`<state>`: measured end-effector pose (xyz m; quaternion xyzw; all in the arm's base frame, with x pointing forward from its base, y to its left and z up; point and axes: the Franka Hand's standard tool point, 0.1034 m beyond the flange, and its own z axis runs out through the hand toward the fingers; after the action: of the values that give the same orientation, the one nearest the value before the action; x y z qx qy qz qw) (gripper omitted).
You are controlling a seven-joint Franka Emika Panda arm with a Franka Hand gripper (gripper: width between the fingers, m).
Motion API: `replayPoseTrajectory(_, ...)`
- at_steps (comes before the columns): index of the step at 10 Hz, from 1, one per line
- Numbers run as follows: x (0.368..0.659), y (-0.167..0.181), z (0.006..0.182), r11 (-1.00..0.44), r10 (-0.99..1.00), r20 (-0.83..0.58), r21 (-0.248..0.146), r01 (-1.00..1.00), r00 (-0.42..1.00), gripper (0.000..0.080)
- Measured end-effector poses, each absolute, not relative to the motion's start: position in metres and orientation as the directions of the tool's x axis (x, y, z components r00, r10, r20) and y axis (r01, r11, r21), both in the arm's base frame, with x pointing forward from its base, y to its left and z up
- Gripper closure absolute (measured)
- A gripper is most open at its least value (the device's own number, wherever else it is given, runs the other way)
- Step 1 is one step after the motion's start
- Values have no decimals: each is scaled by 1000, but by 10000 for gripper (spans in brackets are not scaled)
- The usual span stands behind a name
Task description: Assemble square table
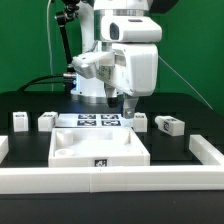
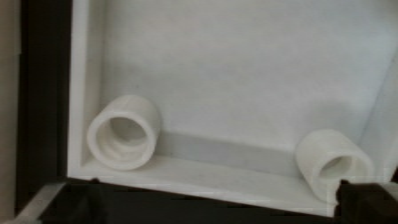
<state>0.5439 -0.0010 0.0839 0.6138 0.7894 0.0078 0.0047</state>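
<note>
Tabletop (image 1: 100, 148) lies hollow side up on the black table (image 1: 25, 142), just behind the low border wall (image 1: 110, 182), with its tagged edge toward that wall. Inside the tabletop, the wrist view shows two round sockets (image 2: 121, 130) set against a side wall. Past its far edge lies the marker board (image 1: 98, 120), with two legs (image 1: 46, 120) toward the exterior view's left and two more toward the right. The gripper (image 1: 128, 112) hangs over the tabletop's far right corner, fingers (image 2: 368, 200) spread wide, holding nothing.
</note>
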Motion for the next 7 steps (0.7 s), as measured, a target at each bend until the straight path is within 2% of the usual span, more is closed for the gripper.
replayPoseTrajectory(2, 529, -5, 78, 207, 978, 6, 18, 978, -207, 150)
replayPoseTrajectory(4, 500, -16, 64, 202, 979, 13, -8, 979, -202, 150)
replayPoseTrajectory(7, 473, -33, 38, 181, 983, 28, -30, 983, -180, 150)
